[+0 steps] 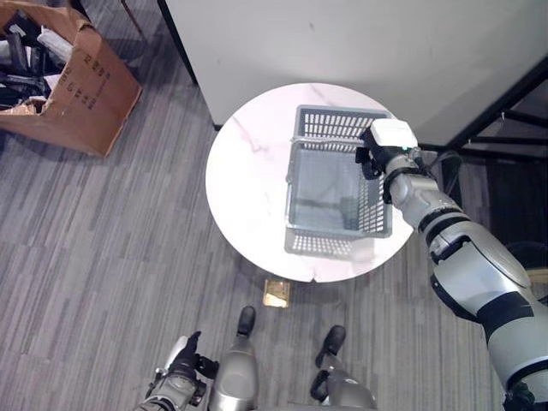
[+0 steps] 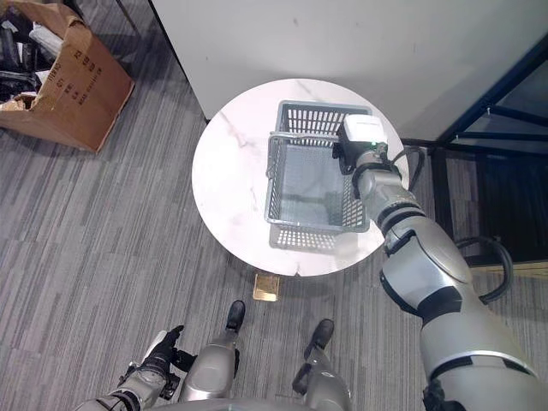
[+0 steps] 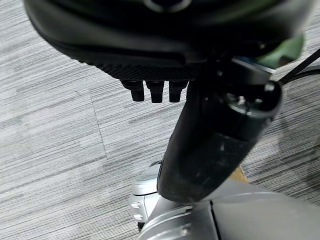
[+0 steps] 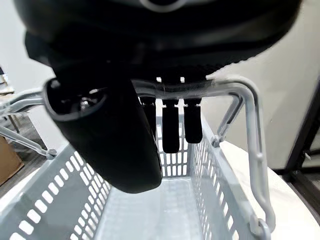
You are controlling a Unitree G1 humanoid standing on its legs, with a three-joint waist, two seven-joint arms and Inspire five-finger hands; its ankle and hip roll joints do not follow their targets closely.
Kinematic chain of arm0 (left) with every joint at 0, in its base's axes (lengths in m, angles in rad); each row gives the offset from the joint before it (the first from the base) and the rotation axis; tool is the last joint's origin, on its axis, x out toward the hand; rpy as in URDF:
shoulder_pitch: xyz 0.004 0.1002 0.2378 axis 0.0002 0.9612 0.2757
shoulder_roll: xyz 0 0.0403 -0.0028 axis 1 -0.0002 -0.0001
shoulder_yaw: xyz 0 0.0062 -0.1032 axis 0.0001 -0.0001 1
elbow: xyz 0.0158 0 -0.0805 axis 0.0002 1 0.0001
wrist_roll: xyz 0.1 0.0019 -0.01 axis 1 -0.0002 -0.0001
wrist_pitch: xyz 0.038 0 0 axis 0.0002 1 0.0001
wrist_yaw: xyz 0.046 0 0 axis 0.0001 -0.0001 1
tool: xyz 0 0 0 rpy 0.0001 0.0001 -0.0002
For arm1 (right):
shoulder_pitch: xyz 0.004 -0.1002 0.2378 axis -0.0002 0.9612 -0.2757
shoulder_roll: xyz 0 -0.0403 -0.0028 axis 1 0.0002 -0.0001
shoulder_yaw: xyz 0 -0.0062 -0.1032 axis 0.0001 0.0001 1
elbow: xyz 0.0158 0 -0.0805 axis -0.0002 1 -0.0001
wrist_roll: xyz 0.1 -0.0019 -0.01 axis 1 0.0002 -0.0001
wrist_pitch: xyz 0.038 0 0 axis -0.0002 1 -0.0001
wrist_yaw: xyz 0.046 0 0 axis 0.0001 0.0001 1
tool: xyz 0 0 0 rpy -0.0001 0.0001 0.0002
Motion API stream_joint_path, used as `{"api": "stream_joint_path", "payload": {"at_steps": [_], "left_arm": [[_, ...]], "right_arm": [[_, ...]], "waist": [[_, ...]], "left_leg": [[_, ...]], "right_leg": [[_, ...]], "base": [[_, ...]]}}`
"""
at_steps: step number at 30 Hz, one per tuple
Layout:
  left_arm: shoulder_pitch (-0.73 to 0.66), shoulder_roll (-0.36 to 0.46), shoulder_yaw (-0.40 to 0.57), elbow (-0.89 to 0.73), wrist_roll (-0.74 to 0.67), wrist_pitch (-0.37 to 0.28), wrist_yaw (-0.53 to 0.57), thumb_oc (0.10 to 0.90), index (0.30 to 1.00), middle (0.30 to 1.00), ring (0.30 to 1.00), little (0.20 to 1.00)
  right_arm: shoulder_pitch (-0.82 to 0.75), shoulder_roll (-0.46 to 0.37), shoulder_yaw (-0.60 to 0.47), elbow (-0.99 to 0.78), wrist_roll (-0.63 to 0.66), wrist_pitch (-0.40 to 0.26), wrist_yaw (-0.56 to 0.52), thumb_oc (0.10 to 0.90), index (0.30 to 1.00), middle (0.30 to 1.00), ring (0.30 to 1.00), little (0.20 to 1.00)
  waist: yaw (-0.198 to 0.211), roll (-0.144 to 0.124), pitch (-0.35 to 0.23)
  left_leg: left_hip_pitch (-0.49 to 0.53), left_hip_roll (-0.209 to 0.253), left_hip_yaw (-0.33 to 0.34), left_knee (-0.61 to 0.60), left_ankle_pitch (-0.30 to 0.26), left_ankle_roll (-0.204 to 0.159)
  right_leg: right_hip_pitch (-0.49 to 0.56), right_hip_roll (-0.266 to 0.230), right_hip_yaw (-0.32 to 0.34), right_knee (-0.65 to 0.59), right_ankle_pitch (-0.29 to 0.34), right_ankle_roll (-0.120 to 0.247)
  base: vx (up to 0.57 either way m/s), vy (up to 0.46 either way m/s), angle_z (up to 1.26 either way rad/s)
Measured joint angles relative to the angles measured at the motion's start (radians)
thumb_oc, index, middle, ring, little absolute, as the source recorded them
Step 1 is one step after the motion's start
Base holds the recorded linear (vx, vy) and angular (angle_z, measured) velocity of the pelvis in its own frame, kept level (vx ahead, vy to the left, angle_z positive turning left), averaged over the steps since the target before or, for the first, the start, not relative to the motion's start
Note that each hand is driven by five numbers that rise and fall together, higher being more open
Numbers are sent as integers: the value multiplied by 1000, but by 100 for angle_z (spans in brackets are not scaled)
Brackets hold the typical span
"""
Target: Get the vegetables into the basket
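The right arm reaches up from the lower right of the frame to the round white tabletop (image 1: 248, 171) at centre, its right robot hand (image 4: 170, 115) poised over the right side of the grey basket (image 1: 330, 193) that stands there. In the right wrist view the fingers (image 4: 192, 125) hang down just inside the basket, closed around its raised handle (image 4: 250, 125). Seen from above, a white wrist block hides the robot hand itself. The basket's interior looks bare. The left robot hand (image 1: 184, 360) hangs low at the bottom left over the grey carpet (image 1: 103, 257), fingers loosely extended, empty. A cardboard box (image 1: 81, 86) sits at upper left, cut off by the edge.
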Motion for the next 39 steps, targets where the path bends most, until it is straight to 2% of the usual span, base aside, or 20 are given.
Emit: {"api": "stream_joint_path", "payload": {"at_steps": [5, 10, 12, 15, 17, 18, 21, 23, 26, 29, 30, 31, 33, 36, 37, 39], "left_arm": [[1, 2, 4, 0, 12, 9, -17, 900, 1000, 1000, 1000, 1000], [33, 4, 10, 10, 49, 24, -36, 900, 1000, 1000, 1000, 1000], [41, 6, 40, 19, 56, 27, -41, 900, 1000, 1000, 1000, 1000], [76, 7, 113, 24, 67, 32, -46, 900, 1000, 1000, 1000, 1000], [84, 8, 116, 27, 67, 36, -45, 900, 1000, 1000, 1000, 1000], [93, 5, 171, 34, 67, 37, -51, 900, 1000, 1000, 1000, 1000], [120, 6, 220, 49, 66, 43, -59, 900, 1000, 1000, 1000, 1000], [134, 5, 269, 53, 67, 49, -68, 900, 1000, 1000, 1000, 1000], [159, 7, 292, 65, 77, 54, -78, 900, 1000, 1000, 1000, 1000], [163, 6, 311, 67, 88, 55, -92, 900, 1000, 1000, 1000, 1000], [164, 6, 311, 66, 90, 56, -100, 900, 1000, 1000, 1000, 1000], [172, 6, 318, 67, 101, 57, -107, 900, 1000, 1000, 1000, 1000], [193, 7, 322, 68, 111, 57, -109, 900, 1000, 1000, 1000, 1000], [201, 1, 359, 71, 116, 58, -110, 900, 1000, 1000, 1000, 1000], [200, 0, 358, 71, 116, 62, -111, 900, 1000, 1000, 1000, 1000], [219, 2, 355, 75, 121, 58, -111, 900, 1000, 1000, 1000, 1000]], "right_arm": [[67, 5, -18, -5, 0, -10, 28, 400, 300, 300, 300, 300], [168, 20, -48, -55, 1, -17, 82, 400, 300, 300, 300, 300], [192, 16, -49, -97, 5, -13, 98, 400, 300, 300, 300, 300], [293, -44, -49, -370, 25, 1, 148, 400, 300, 300, 300, 300], [324, -53, -49, -424, 32, -4, 149, 400, 300, 300, 300, 300], [380, -91, -54, -546, 53, 17, 170, 400, 300, 300, 300, 300], [438, -125, -54, -647, 75, -3, 191, 400, 300, 300, 300, 300], [510, -220, -57, -799, 92, 0, 215, 400, 300, 300, 300, 300], [548, -262, -62, -859, 110, -18, 237, 400, 300, 300, 300, 300], [631, -341, -116, -961, 110, -21, 269, 400, 300, 300, 300, 300], [680, -360, -164, -999, 110, -29, 277, 400, 300, 300, 300, 300], [735, -368, -218, -1028, 110, -47, 278, 400, 300, 300, 300, 300], [770, -374, -249, -1036, 105, -53, 278, 400, 300, 300, 300, 300], [912, -395, -362, -1061, 90, -72, 277, 400, 300, 300, 300, 300], [1017, -395, -451, -1082, 60, -73, 273, 400, 300, 300, 300, 300], [1041, -396, -462, -1074, 41, -70, 273, 400, 300, 300, 300, 300]], "waist": [[-8, -4, -12], [-23, -18, -66], [-47, -23, -72], [-91, -35, -81], [-106, -38, -83], [-117, -41, -85], [-145, -47, -90], [-152, -49, -91], [-169, -56, -97], [-170, -58, -99], [-170, -58, -99], [-171, -59, -100], [-195, -64, -104], [-195, -69, -117], [-200, -70, -118], [-223, -76, -120]], "left_leg": [[34, -1, 3, -1, 0, 1], [72, -8, 34, -14, -2, 7], [79, -11, 40, -15, -2, 7], [108, -12, 70, -25, -1, 11], [119, -11, 84, -30, -1, 12], [131, -11, 95, -39, 0, 12], [163, -8, 115, -51, 0, 14], [184, -7, 133, -65, 0, 14], [201, -5, 154, -65, -5, 19], [204, -6, 155, -65, -5, 19], [206, -7, 158, -65, -6, 20], [213, -8, 160, -65, -8, 23], [231, -13, 168, -65, -16, 24], [247, -24, 183, -66, -29, 39], [261, -36, 199, -66, -35, 48], [266, -44, 224, -71, -40, 60]], "right_leg": [[31, -2, 4, 0, 1, 1], [46, -8, 32, 0, 3, 5], [50, -10, 37, 0, 5, 7], [53, -10, 69, 0, 12, 9], [53, -8, 82, 0, 15, 10], [55, -6, 92, 0, 16, 10], [69, -3, 112, 0, 16, 10], [73, 1, 124, 0, 16, 11], [78, 4, 142, 0, 16, 11], [80, 5, 144, 0, 17, 11], [82, 5, 144, 0, 17, 12], [87, 4, 146, 0, 18, 12], [96, 2, 159, 1, 19, 15], [96, -8, 172, 16, 22, 20], [92, -19, 188, 35, 28, 30], [84, -33, 202, 34, 43, 51]], "base": [[0, 0, 0], [14, 19, -13], [12, 19, -12], [23, 18, -29], [35, 14, -21], [34, 5, -27], [50, 8, -20], [45, 12, -22], [50, 28, -20], [51, 70, -2], [27, 55, -2], [30, 94, -8], [36, 140, -14], [-5, 142, -17], [-61, 140, -29], [-92, 143, -45]]}}
